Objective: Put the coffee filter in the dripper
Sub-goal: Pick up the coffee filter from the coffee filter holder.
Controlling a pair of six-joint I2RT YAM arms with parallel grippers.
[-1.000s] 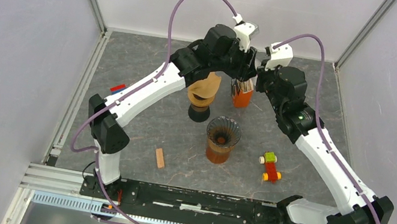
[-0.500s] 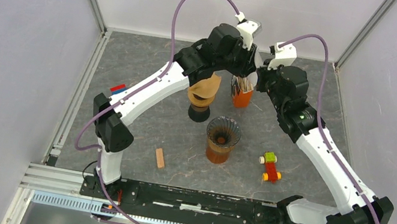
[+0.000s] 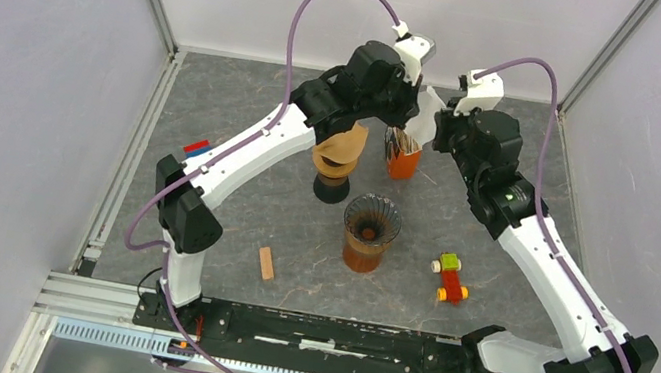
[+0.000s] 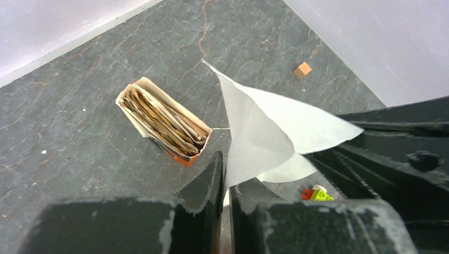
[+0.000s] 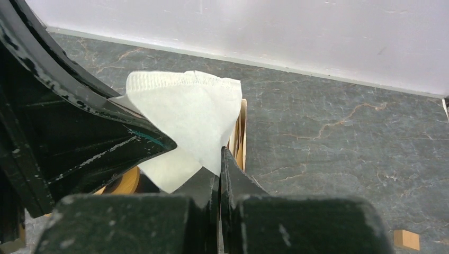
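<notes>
A white paper coffee filter hangs in the air between my two grippers, just above an orange box of filters. My left gripper has its jaws pressed together on one edge of the coffee filter. On the opposite edge of the coffee filter my right gripper is shut. The filter's layers are spread apart between the two grips. Nearer the arm bases stands the dripper, a dark ribbed cone on an amber glass, with nothing in it.
A tan cone on a black base stands left of the box, under the left arm. Toy bricks lie to the right of the dripper, a wooden block to its left front. A small tan cube lies near the right wall.
My left gripper's jaws have closed onto the filter. The right gripper has shifted slightly right with its edge of the filter.
</notes>
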